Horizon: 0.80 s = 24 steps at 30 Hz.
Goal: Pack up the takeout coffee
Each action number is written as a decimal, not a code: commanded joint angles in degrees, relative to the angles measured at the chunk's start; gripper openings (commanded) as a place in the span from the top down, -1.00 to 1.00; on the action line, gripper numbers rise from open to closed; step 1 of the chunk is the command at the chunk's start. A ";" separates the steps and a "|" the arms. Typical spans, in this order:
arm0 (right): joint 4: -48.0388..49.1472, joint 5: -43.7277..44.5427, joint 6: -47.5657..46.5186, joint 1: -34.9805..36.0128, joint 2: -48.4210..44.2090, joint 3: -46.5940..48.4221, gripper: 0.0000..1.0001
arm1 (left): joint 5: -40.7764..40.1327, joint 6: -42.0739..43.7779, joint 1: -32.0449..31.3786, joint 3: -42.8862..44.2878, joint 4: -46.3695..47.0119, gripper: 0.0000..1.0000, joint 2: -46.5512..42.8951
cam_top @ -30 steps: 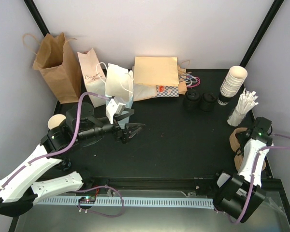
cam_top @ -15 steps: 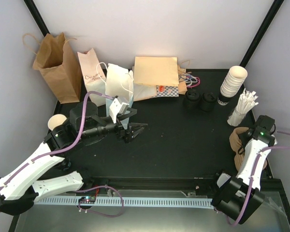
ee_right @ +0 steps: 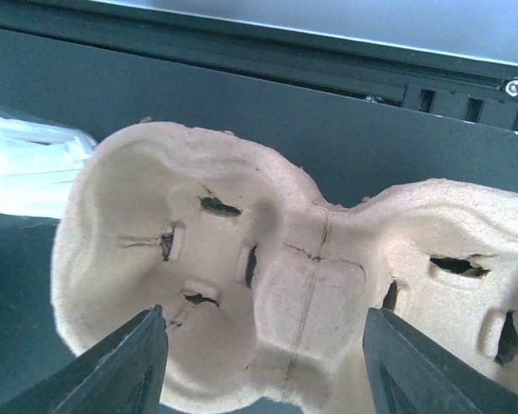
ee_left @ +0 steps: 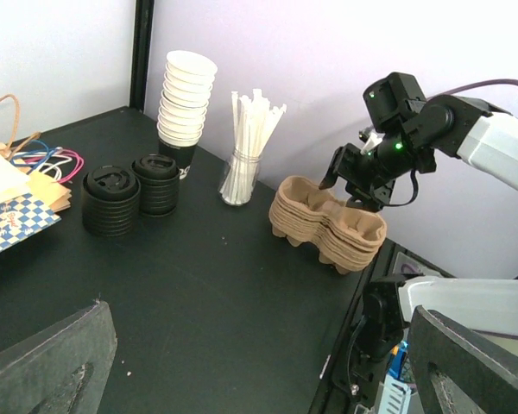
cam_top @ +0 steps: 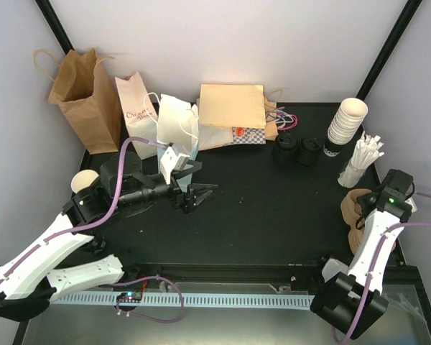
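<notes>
The table [cam_top: 258,215] is black. Left of the black lid stacks [cam_top: 296,151] are a tan bag [cam_top: 230,108], a blue-and-white checked paper [cam_top: 246,134], a plain white bag [cam_top: 176,122], a white bag with dark lettering [cam_top: 138,108] and a brown bag [cam_top: 82,97]. Right of the lids are cream cups [cam_top: 345,122], white straws [cam_top: 363,154] and brown pulp carriers [ee_left: 328,226]. The left gripper [cam_top: 203,195] is black.

No legible text anywhere.

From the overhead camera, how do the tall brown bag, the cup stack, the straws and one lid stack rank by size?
1. tall brown bag
2. cup stack and straws, too alike to rank
3. lid stack, smallest
</notes>
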 commanded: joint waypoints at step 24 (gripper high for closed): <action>3.39 -0.70 -0.97 -0.24 5.19 -2.25 -0.32 | -0.02 0.72 -0.26 0.02 0.33 -0.91 -0.96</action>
